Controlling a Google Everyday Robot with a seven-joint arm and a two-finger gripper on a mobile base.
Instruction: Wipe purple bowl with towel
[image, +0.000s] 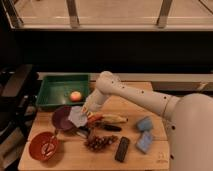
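Camera view shows the claw (86, 113) clamped tight on the towel (77, 117), pressing the pale cloth against the right side of the purple bowl (63, 120), which sits upright on the worktop (145, 157) just above the red-orange bowl (43, 145). Wiping looks underway; next, sweep the cloth across the bowl's inside.

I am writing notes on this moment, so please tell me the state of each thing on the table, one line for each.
gripper: shut on the towel, at the purple bowl's right rim.
towel: crumpled, lying over the bowl's right edge.
purple bowl: upright on the table.
red-orange bowl: upright, near the front left corner.
green tray: upright, holding one round fruit.
grapes: lying loose on the table.
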